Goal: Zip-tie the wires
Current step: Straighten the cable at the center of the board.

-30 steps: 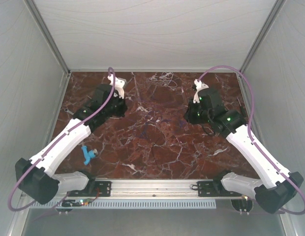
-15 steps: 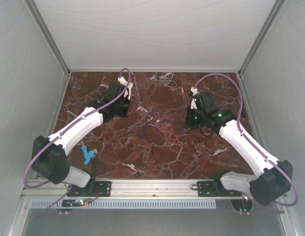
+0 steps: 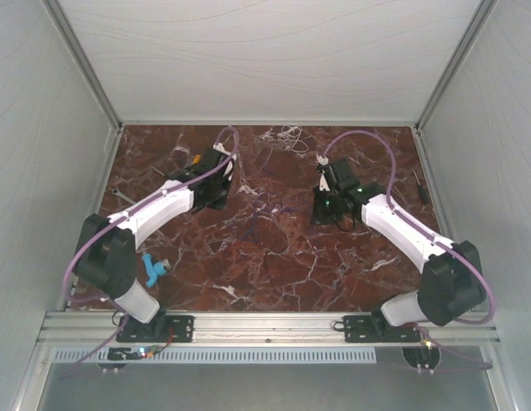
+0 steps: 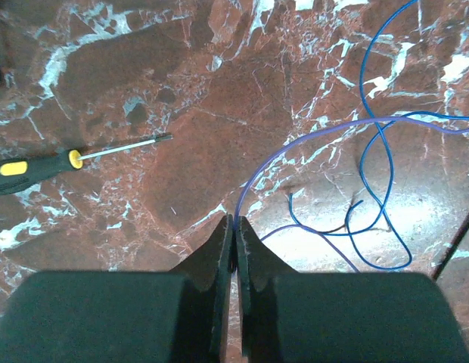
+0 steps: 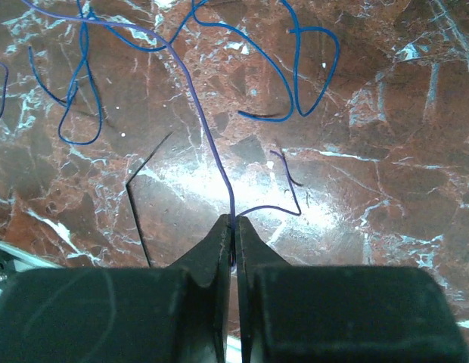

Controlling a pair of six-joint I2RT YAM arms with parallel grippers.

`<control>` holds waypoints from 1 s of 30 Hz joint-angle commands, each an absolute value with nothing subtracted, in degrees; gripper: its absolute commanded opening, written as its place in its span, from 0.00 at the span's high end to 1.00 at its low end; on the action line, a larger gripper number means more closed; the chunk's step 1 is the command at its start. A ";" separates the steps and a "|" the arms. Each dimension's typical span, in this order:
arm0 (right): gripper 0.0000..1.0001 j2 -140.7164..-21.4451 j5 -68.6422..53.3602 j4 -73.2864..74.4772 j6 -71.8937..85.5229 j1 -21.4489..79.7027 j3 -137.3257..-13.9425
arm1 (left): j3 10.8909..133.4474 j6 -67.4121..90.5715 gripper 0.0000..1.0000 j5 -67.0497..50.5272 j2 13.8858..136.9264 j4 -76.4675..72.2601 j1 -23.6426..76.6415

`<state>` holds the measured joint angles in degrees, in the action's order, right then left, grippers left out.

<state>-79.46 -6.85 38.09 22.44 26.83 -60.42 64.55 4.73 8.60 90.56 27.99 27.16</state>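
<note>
Pinching a purple strand of the wires [image 4: 295, 143], left jaws clamped; right jaws likewise

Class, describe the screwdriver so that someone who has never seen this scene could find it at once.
On the red-brown marble table, look to the picture's left of the left gripper in its wrist view. The screwdriver lies flat there, apart from the looping blue wires on the other side. It alone is straight and stiff, with a black-and-yellow handle and silver shaft.

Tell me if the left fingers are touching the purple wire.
Touching. The left wrist view shows the left fingers shut on the purple wire, which runs out from between their tips.
</note>
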 commanded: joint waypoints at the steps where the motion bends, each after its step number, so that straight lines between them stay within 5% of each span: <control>1: 1.00 -81.93 -7.11 34.81 23.37 26.07 -59.68 | 69.77 6.70 1.00 8.93 93.97 30.32 27.14; 19: 1.00 -90.56 -5.59 30.06 25.05 24.13 -59.59 | 80.81 8.53 1.00 6.57 105.80 34.33 26.98; 30: 1.00 -91.03 -2.97 30.33 25.98 21.95 -58.00 | 76.66 9.57 1.00 1.74 106.02 32.79 26.94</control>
